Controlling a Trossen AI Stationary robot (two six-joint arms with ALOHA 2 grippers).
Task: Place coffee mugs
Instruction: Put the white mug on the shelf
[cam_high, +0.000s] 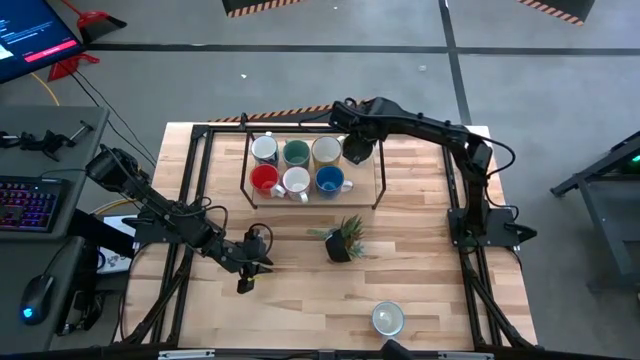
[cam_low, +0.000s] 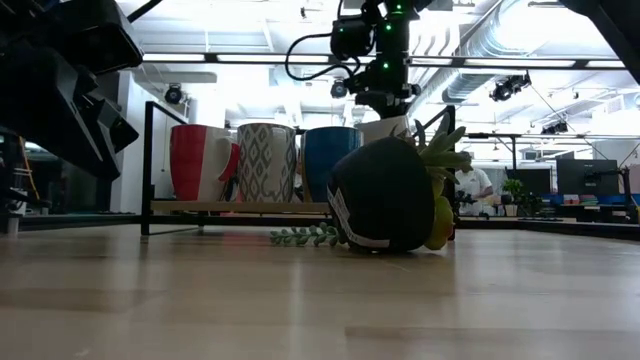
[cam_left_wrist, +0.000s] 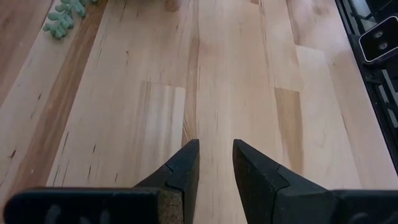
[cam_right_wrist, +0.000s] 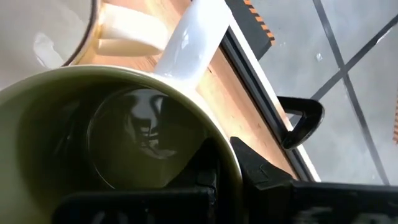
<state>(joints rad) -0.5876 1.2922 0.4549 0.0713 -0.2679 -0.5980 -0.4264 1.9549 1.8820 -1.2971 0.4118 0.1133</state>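
A: Both arms matte black, tubular links, chunkier housings at the joints. Left arm (cam_high: 165, 212) runs from centre-left to lower centre in the high view, right arm (cam_high: 430, 130) from upper centre to the right.

B: Cabling?

A: Thin black cables looped along the links of both. Green status lights on the right arm, top centre of the low view.

B: Claws?

A: Left claw (cam_left_wrist: 216, 163): two black wedge fingers (cam_left_wrist: 180, 171) tapering to points, stepped notch on top, speckled cork-like pad faces at the bottom edge. Right claw (cam_right_wrist: 227, 168): black, blocky, angular moulded fingers.
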